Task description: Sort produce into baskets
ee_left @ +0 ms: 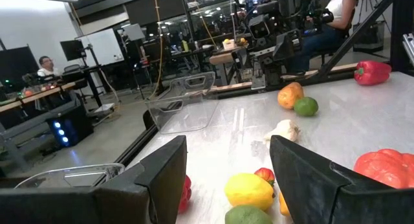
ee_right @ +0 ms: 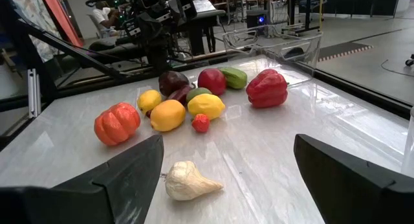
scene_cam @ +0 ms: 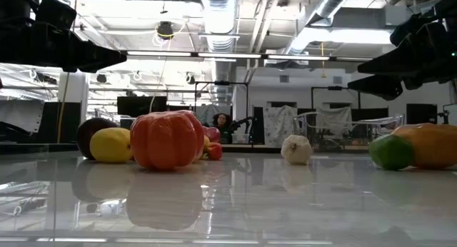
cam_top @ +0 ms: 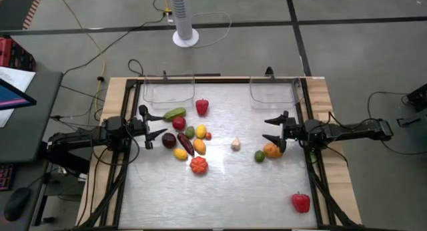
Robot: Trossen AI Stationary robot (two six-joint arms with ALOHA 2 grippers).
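On the pale glossy desk (cam_top: 220, 191), a cluster of small toy fruits and vegetables (cam_top: 189, 139) lies near the left end effector (cam_top: 155, 124), whose fingers stand parted and empty. The right end effector (cam_top: 274, 129) is spread wide, grasping nothing, just beside an orange fruit (cam_top: 272, 150) and green lime (cam_top: 259, 156). Two clear plastic bins (cam_top: 167, 91) at the far edge hold nothing.

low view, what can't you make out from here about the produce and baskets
- Both clear baskets: not visible in the low view; they show only in the other views.
- Eggplant: partly hidden behind the yellow lemon.
- Small red pieces behind the orange tomato: mostly covered, kind unclear.
- Orange fruit: cut by the right edge, overlapped by the lime.
- Garlic: small, detail unreadable.
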